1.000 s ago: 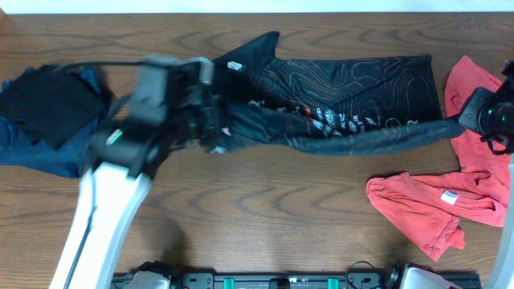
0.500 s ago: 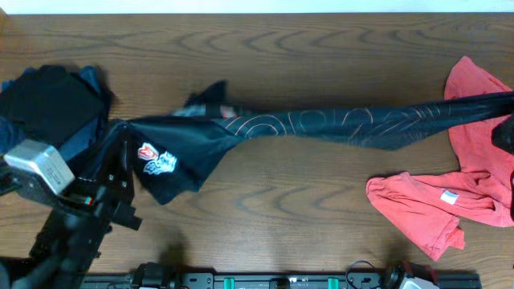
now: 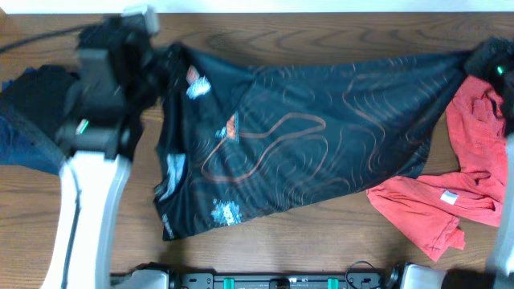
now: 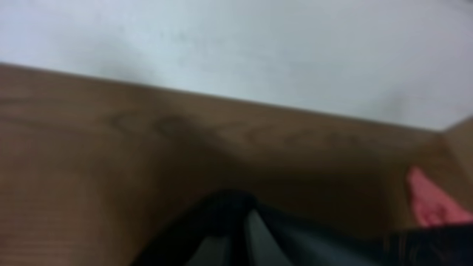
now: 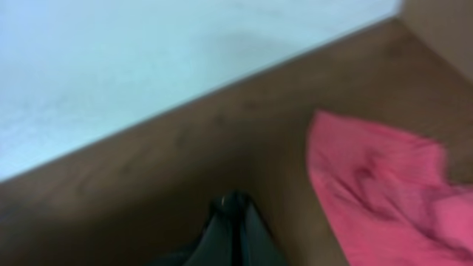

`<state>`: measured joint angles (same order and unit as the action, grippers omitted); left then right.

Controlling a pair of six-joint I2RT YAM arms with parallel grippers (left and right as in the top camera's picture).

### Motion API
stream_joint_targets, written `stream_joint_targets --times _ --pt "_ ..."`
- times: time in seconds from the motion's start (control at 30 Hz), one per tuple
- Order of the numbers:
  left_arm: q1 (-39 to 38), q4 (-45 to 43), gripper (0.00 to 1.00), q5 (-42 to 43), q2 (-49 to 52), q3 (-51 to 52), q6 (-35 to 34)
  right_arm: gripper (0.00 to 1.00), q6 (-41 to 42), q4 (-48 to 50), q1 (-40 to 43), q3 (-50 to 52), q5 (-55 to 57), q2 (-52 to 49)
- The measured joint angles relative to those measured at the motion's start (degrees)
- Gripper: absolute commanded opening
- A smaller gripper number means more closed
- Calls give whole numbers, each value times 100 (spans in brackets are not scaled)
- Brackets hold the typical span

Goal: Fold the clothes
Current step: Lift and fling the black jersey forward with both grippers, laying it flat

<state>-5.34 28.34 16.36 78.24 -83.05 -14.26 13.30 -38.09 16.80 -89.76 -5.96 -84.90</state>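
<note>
jersey [image 3: 321, 136] held up over table [image 3: 305, 253] centre, crumpled garment [image 3: 474, 160] just right, piled garments [image 3: 32, 108] far left

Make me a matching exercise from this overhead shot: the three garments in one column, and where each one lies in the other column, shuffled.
Column one
1. black jersey
2. coral-red garment
3. navy garment

Column two
A. bunched at the right side of the view
B. heaped at the far left edge of the view
C. spread wide across the middle

Pairs: 1-C, 2-A, 3-B
</note>
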Motion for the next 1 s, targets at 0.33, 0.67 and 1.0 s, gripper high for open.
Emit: stream_joint_targets --times 0.33,0.67,1.0 --pt "232 -3418 6 570 2385 -586 -509 1 970 2741 -92 -142 -199 -1467" --pt "870 -2090 6 1556 2028 -3410 -822 1 951 1443 -13 -2601 -48 -1174" --pt "837 3794 6 2555 2070 -2959 426 1 442 -1665 39 -1847 730 -1270"
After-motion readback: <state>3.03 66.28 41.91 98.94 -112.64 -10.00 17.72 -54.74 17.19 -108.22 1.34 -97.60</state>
